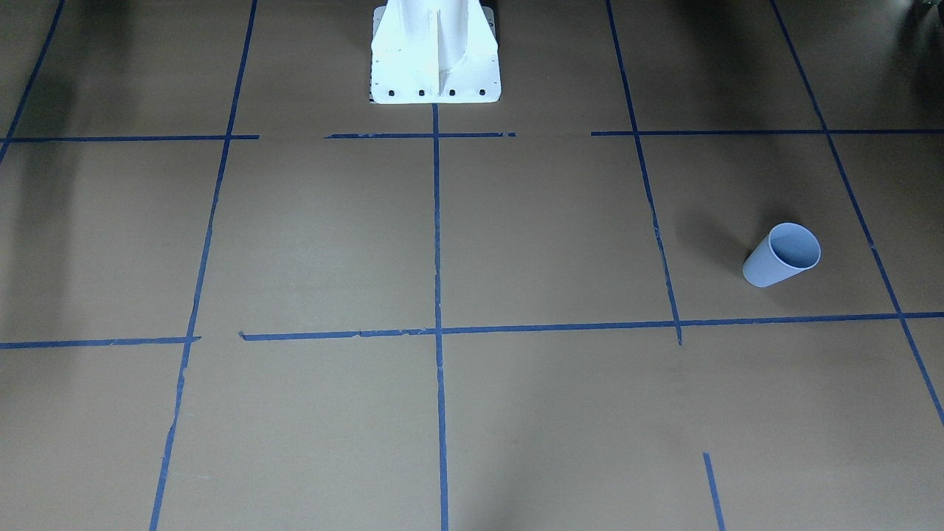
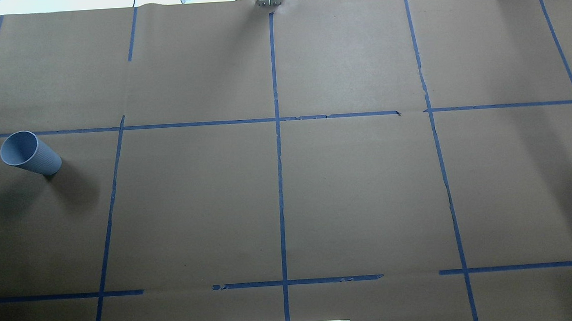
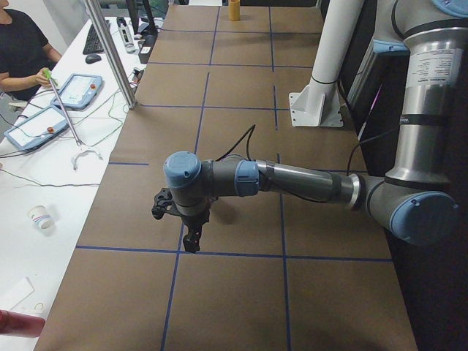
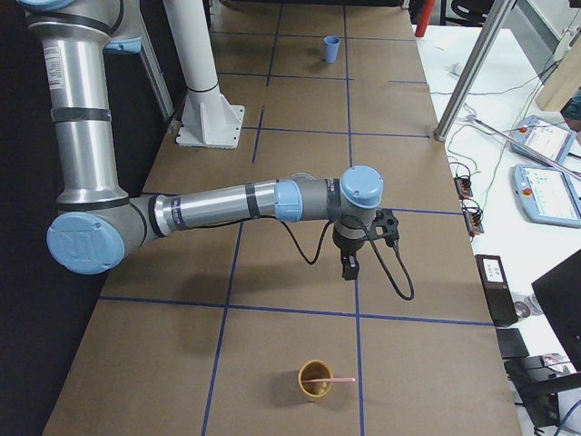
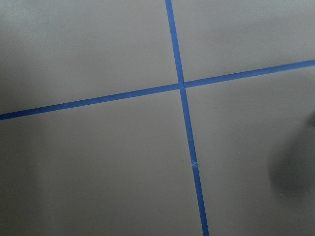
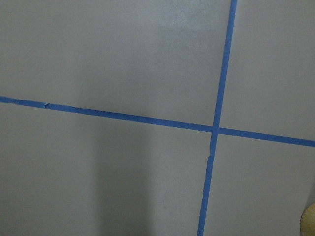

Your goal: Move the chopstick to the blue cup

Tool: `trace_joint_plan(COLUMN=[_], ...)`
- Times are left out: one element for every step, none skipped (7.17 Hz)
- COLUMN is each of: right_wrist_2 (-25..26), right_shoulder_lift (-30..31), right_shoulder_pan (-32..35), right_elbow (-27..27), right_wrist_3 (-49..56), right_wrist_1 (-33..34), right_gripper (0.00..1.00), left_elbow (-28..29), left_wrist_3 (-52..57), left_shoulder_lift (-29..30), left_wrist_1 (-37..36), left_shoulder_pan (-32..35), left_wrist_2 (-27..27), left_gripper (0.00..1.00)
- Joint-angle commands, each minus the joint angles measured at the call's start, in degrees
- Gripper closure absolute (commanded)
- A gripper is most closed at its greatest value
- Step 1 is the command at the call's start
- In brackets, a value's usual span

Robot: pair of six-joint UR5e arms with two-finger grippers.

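Brown paper (image 2: 357, 191), crossed by blue tape lines (image 2: 280, 180), is laid as the work surface. The blue cup (image 2: 30, 154) is stood upright, mouth up, toward the robot's left end, well apart from the tan cup (image 4: 313, 383) at the right end. The chopstick (image 4: 342, 379) is seen resting in that tan cup, its pink tip poking out over the rim. The left gripper (image 3: 191, 241) and the right gripper (image 4: 350, 266) are held pointing down above the paper; each is shown in a side view only, so whether the fingers are spread or pressed together cannot be told.
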State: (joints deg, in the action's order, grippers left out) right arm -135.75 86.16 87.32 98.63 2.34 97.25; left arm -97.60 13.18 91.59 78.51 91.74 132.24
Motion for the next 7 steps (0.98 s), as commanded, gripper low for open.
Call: trace_joint_plan(right_wrist_2=[0.2,0.2,0.0,0.1,-0.2,-0.2,-0.4], right_shoulder_lift=[2.1,3.0,3.7,4.8,5.2,4.9,4.8], right_shoulder_pan=[0.1,0.1,0.6,0.6,0.6,0.5,0.5], right_elbow=[0.2,0.2,0.5,1.5,1.4,1.5,1.5], right_wrist_3=[0.3,0.8,0.8,0.8,0.8,0.8,0.8], right_wrist_1=[0.1,-0.2,-0.2,-0.2,-0.3,-0.3,-0.3], right_gripper=[0.0,0.0,0.0,0.0,0.0,0.0,0.0], left_elbow=[0.6,1.0,0.9,0.2,2.6,2.2,2.7], left_wrist_3=[2.3,2.0,1.4,-0.2,0.0,-0.3,-1.6], left_shoulder_lift=[-1.1,-1.1,-1.1,-1.0,-1.1,-3.6,-3.8], left_wrist_1=[2.7,2.8,3.3,3.2,3.5,7.9,11.8], left_shoulder_pan=[-1.1,-2.2,-2.4,-2.4,-2.8,-2.8,-2.9], left_wrist_2=[0.1,0.3,0.5,0.6,0.7,3.3,4.2], left_gripper=[0.0,0.0,0.0,0.0,0.0,0.0,0.0])
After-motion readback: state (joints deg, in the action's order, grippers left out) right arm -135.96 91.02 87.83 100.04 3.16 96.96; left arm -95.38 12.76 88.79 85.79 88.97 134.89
